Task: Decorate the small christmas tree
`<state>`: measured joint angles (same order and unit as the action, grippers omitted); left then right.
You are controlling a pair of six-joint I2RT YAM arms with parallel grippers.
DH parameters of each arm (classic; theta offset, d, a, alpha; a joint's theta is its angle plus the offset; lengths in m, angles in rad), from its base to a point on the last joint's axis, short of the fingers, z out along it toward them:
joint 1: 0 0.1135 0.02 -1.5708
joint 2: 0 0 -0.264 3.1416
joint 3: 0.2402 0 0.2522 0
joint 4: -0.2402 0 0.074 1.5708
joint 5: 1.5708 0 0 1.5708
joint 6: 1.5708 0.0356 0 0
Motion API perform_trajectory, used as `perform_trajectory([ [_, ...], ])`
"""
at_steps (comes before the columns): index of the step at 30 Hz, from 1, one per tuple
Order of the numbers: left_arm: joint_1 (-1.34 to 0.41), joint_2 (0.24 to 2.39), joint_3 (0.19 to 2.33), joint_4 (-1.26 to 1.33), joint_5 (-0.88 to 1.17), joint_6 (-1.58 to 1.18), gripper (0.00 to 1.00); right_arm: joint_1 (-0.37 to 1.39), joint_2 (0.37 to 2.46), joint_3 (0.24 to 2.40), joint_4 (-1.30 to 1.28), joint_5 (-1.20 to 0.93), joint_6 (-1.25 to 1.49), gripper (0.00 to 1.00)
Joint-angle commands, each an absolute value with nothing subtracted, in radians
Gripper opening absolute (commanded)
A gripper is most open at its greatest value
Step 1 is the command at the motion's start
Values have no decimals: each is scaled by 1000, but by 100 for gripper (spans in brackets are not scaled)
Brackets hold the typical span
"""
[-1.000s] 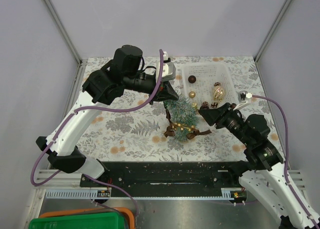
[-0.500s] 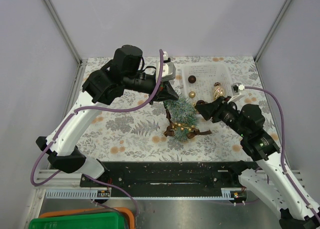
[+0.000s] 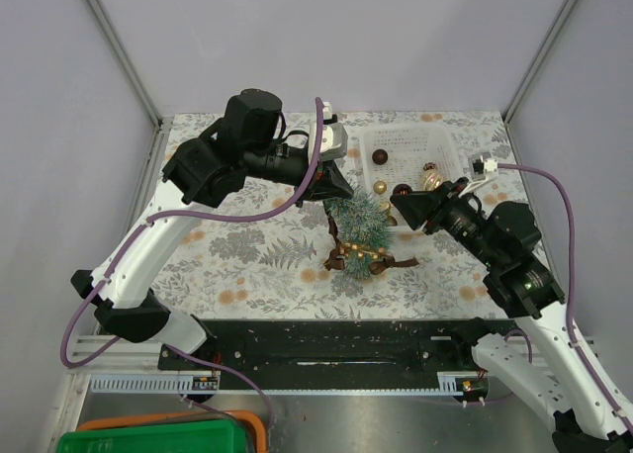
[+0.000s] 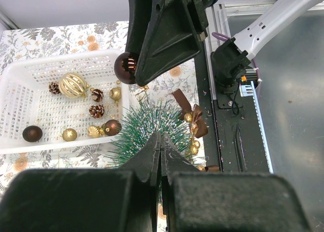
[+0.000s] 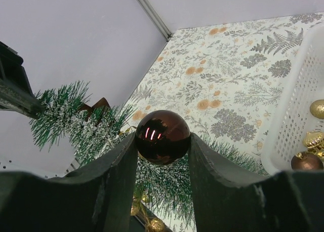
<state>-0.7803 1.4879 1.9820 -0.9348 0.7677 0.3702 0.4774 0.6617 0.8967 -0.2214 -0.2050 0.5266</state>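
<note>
Fingers of the right gripper (image 5: 162, 141) clamp a brown bauble (image 5: 162, 136) near the small christmas tree (image 3: 358, 223) (upright by the white basket (image 3: 410, 129)). Jaws of the left gripper (image 4: 160, 141) meet at its tip, perhaps pinching it.

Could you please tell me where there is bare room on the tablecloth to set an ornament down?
The widest bare tablecloth lies left of the small christmas tree, toward the near edge. A smaller strip lies right of the tree, before the white basket. Crowded: between tree and basket, where left gripper and right gripper work.
</note>
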Motion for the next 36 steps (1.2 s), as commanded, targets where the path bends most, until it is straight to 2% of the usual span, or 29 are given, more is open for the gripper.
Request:
perform_trajectory([
  [1, -785, 1489, 2023, -916, 798, 374, 0, 486, 681, 905, -147, -232, 505, 8],
  [18, -785, 1489, 2020, -916, 804, 376, 0, 485, 828, 873, 57, -265, 532, 9],
  [32, -785, 1499, 2028, -914, 811, 373, 0, 486, 844, 778, 115, -250, 571, 8],
  [36, -785, 1497, 2025, -914, 807, 374, 0, 486, 819, 758, 95, -244, 577, 11],
])
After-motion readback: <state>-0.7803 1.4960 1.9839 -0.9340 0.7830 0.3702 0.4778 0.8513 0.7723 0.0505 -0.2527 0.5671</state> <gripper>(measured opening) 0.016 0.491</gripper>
